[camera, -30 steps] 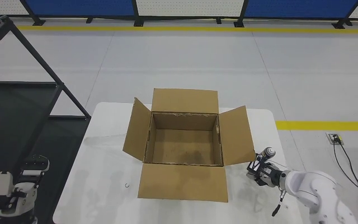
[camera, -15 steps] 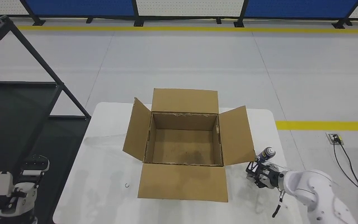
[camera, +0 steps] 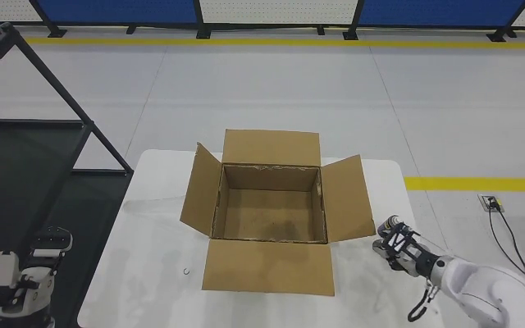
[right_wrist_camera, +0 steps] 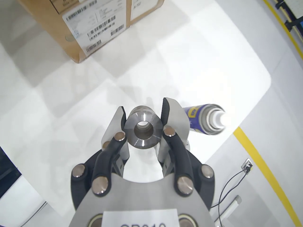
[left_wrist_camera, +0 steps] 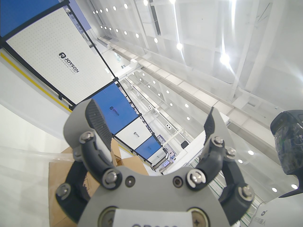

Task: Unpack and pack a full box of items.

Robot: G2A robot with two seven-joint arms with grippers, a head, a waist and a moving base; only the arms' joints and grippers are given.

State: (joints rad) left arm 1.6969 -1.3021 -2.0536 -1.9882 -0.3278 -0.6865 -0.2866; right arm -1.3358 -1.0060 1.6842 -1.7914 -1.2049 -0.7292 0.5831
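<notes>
**Steel cylinder clamped at the box's 4 o'clock**

The right end effector (right_wrist_camera: 143,106) pinches a short metal cylinder (right_wrist_camera: 143,131) between narrow-set fingers. The cylinder's bored end faces the wrist camera, so its long axis runs across the end effector's own line. It sits over the worktop (camera: 156,246), at 4 o'clock from the cardboard box (camera: 268,268). A spray can (right_wrist_camera: 203,119) stands just beside it, nozzle end up. The box has all four flaps splayed and shows a bare cardboard floor. The left end effector (left_wrist_camera: 153,119) is spread wide, aimed at the ceiling.

Around your white table (camera: 156,246) lies pale grey floor (camera: 271,90) with yellow lines (camera: 459,184). Blue and white partition panels (camera: 115,8) stand behind, a black metal frame (camera: 70,100) stands left, and ceiling lights (left_wrist_camera: 179,46) shine overhead.
</notes>
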